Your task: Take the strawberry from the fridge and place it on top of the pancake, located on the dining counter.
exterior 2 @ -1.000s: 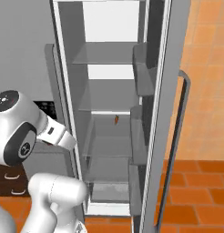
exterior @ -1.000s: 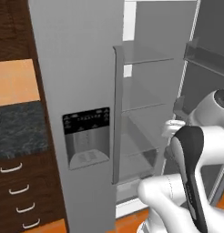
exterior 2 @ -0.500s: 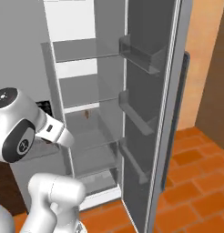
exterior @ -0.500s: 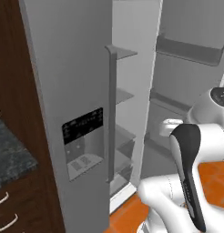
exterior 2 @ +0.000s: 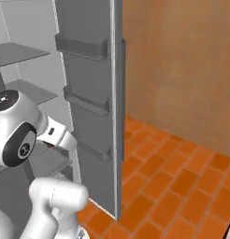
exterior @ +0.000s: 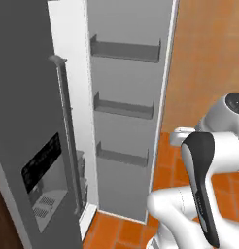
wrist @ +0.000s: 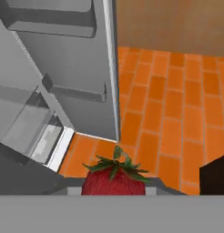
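From the left base view I have the fridge [exterior: 68, 121] on the left, its closed door with the dispenser panel [exterior: 41, 163] nearest me and a long vertical handle [exterior: 68, 131] along that door's right edge. To the right of it the open fridge door [exterior: 126, 121] stands swung outward, with three door shelves [exterior: 124, 109] stacked one above another on its inner face. The wall [exterior: 209, 58] lies behind and right of that door, the tiled floor [exterior: 121, 233] below. In the hand view the strawberry [wrist: 114, 179] sits at the bottom, in front of the floor, with the open door's lower edge behind it to the left.
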Robot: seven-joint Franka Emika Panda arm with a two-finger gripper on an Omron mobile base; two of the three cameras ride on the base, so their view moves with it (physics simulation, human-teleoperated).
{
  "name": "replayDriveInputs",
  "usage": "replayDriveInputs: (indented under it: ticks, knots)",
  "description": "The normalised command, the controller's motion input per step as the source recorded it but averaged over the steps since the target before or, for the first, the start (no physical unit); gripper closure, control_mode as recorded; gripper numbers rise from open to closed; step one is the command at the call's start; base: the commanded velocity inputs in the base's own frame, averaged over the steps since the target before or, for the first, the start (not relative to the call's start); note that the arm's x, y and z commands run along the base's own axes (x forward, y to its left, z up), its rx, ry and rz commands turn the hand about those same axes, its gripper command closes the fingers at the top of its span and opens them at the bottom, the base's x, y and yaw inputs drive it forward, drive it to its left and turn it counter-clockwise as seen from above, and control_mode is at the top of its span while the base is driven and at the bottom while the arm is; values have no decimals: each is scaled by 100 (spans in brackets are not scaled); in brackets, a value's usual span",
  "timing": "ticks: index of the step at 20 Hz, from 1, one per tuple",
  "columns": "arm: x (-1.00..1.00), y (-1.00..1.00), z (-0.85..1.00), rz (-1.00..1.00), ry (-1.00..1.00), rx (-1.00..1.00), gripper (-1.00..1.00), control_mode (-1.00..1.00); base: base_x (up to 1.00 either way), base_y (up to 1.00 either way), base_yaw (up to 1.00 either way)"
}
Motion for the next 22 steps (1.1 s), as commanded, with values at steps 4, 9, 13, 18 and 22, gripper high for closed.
replayDriveInputs:
  ticks: [4,9,13,18,22]
  knots:
    - [0,0,0,0,0,0,100,100,-15,4,-88]
    - [0,0,0,0,0,0,100,100,-4,0,-85]
    - [0,0,0,0,0,0,100,100,0,0,-78]
    - [0,0,0,0,0,0,100,100,0,-2,-72]
    - [0,0,0,0,0,0,100,100,8,-27,-56]
